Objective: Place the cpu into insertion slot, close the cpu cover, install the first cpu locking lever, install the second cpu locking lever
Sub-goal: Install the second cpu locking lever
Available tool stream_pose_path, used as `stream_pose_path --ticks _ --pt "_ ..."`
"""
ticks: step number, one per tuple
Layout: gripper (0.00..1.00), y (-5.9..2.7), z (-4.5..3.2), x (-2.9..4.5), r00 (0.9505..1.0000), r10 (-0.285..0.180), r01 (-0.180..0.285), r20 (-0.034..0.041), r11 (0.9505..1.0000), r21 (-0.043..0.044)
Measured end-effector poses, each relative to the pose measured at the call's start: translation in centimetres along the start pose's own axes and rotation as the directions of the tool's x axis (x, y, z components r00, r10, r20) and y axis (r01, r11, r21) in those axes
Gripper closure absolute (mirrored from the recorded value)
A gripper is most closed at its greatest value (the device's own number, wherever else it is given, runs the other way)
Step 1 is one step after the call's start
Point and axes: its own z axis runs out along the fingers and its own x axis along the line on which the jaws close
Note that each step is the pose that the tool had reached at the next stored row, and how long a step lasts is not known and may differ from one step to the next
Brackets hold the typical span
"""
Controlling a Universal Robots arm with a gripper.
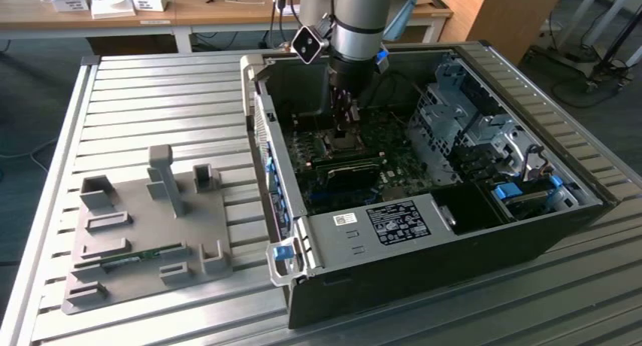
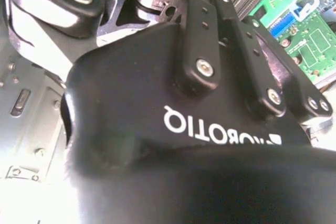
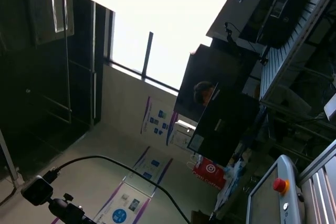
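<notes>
I'm working in a robotics lab: an open computer case (image 1: 422, 188) sits on a slatted aluminium workbench (image 1: 150, 105), with wall posters (image 3: 155, 121) and a tripod camera (image 3: 37, 190).

Pretty tight in there: the gripper (image 1: 346, 135) sits low in the computer case (image 1: 422, 233), boxed by the drive cage (image 1: 471, 128) and side wall (image 1: 263, 128).

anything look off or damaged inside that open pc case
Nothing stands out. The computer case lies on its side on the slatted table with its side panel off, which suits the work. The hand reaches straight down over the motherboard near the socket. No loose, tilted or broken parts show.
</notes>
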Motion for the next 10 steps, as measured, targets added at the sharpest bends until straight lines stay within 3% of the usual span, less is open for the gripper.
stream_pose_path --ticks 10 --pt "0.89 0.01 -0.2 0.01 1.0 0.0 0.0 -0.0005 1.0 -0.0004"
